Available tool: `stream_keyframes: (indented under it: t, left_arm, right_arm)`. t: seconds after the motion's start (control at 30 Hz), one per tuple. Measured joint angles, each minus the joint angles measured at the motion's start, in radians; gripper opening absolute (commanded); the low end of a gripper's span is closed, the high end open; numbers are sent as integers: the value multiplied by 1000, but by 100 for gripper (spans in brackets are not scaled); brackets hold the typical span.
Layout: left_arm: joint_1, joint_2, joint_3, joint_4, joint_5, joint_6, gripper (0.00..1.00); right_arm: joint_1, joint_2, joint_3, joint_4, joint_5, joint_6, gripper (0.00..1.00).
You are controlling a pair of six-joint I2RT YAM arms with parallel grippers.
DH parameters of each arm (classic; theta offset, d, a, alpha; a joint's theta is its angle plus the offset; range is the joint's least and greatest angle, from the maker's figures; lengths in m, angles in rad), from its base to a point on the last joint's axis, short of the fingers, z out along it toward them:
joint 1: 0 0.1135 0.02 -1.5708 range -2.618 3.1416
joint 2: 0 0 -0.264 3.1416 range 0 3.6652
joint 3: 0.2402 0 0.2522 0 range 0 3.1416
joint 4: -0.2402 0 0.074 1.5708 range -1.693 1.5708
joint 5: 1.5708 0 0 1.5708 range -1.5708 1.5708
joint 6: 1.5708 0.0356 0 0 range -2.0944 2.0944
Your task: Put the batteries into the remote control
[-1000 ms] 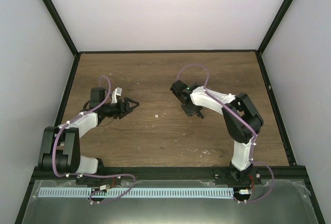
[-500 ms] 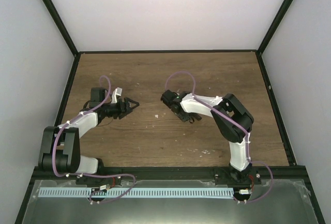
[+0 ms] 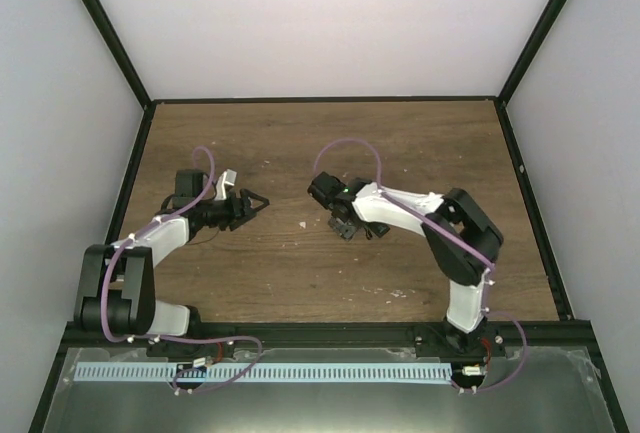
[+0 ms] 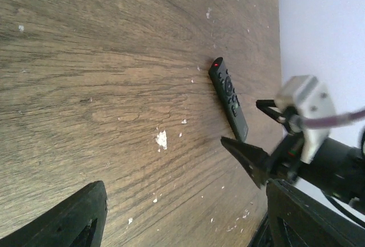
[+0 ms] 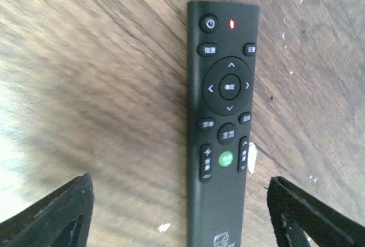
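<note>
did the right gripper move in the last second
Yes. In the top view the right gripper has shifted left, nearer the white speck on the table, and now sits open over the remote control.

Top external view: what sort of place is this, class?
Probably a robotics test cell: left arm and right arm bolted at a wooden table, white walls in a black frame, one remote control.

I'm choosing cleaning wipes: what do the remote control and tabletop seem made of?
Remote control: probably matte black plastic, evenly dull, with printed buttons that may be rubber. Tabletop: brown wood or wood-look laminate, with visible grain and low sheen; which, I cannot tell.
</note>
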Motion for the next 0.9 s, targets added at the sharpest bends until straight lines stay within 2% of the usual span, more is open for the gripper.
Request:
stream_keyframes:
  t: [0.17,0.27,0.3,0.33,0.37,0.63,0.9]
  left_arm:
    - [0,-10,0,1,0,0,76]
    - [0,-24,0,2,0,1,68]
    - [0,-29,0,0,0,-1,71]
    - [0,-35,3,-4,-2,5,95]
    - [0,-39,6,-8,-3,11,99]
    - [0,-90,58,-79,-45,66,100]
    - [0,-139,68,-113,-90,90,100]
  right_arm:
    - [-10,-158,-23,58,-165,5,96]
    - [-56,-246,-26,109,-266,12,100]
    - [-74,-261,-31,121,-284,14,100]
    - [-106,-277,-40,141,-312,14,100]
    - [-140,-286,-52,156,-332,16,100]
    - [-406,-290,-122,219,-448,31,100]
    - [-609,-290,-187,300,-533,48,100]
